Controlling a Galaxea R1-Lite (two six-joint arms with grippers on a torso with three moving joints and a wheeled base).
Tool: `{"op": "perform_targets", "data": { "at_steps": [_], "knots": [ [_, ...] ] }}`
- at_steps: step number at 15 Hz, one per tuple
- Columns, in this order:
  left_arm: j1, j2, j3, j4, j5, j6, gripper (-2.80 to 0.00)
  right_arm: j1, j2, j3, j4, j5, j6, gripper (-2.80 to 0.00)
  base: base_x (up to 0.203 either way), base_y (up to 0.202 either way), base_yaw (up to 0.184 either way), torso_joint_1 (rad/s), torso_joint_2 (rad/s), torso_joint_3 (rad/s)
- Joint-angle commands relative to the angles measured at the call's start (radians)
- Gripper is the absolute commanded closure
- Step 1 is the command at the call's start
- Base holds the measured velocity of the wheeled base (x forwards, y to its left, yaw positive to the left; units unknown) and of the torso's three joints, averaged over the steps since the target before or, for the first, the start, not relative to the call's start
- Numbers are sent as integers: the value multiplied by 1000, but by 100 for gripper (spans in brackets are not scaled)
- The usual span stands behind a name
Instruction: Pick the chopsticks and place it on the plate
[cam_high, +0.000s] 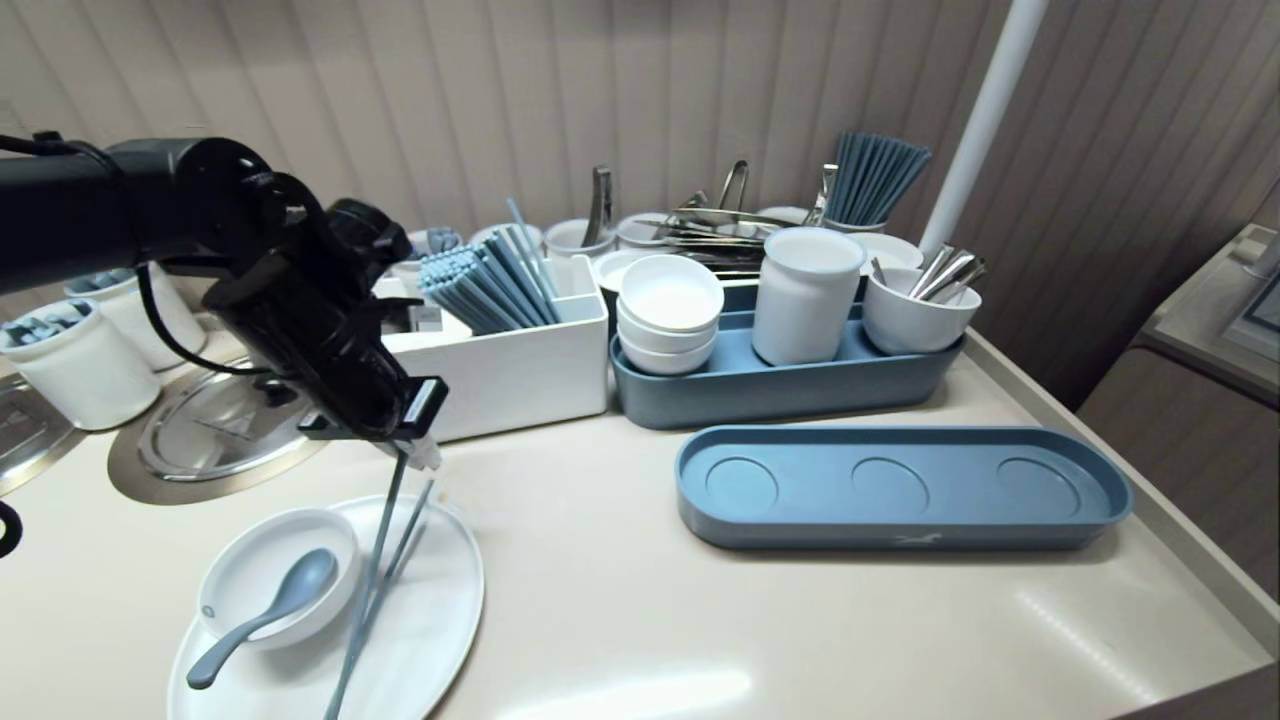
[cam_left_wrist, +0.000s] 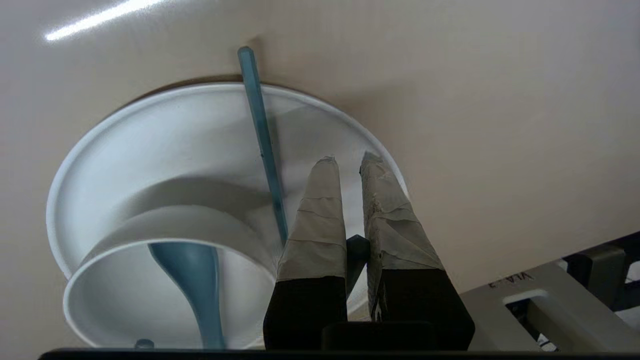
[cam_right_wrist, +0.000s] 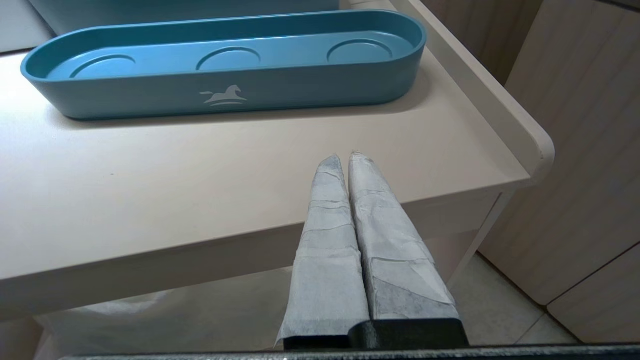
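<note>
My left gripper (cam_high: 422, 452) is shut on one of a pair of blue chopsticks (cam_high: 385, 560), gripping its top end. The chopsticks slant down over the white oval plate (cam_high: 445, 600), and their lower ends reach past its near rim. In the left wrist view the fingertips (cam_left_wrist: 325, 170) hang above the plate (cam_left_wrist: 200, 125); a dark chopstick end sits between them and one chopstick (cam_left_wrist: 262, 145) runs across the plate. A small white bowl (cam_high: 250, 565) on the plate holds a blue spoon (cam_high: 290, 595). My right gripper (cam_right_wrist: 345, 156) is shut on nothing, parked off the table's near right corner.
A white box (cam_high: 510, 375) of blue chopsticks stands behind the left gripper. Beside it a blue tray (cam_high: 780, 395) carries stacked bowls, a cup and cutlery. An empty long blue tray (cam_high: 900, 520) lies at the right. Steel lids (cam_high: 215, 430) and white jars (cam_high: 80, 370) are at the left.
</note>
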Motion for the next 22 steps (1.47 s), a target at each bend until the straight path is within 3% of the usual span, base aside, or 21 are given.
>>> {"op": "perform_targets", "data": {
  "at_steps": [1,8,13,15,22],
  "knots": [
    [-3,63,-1,2,1,0,0,0,1,0,0,0,0,0,0,0,0,0,0,0],
    [-3,105,0,-97,19,3,0,0,1,0,0,0,0,0,0,0,0,0,0,0],
    [2,149,0,-103,30,3,0,0,0,0,0,0,0,0,0,0,0,0,0,0],
    [0,165,2,-116,71,2,0,0,0,-1,0,0,0,0,0,0,0,0,0,0],
    [0,152,11,-106,67,-7,0,0,0,0,0,0,0,0,0,0,0,0,0,0]
  ]
}}
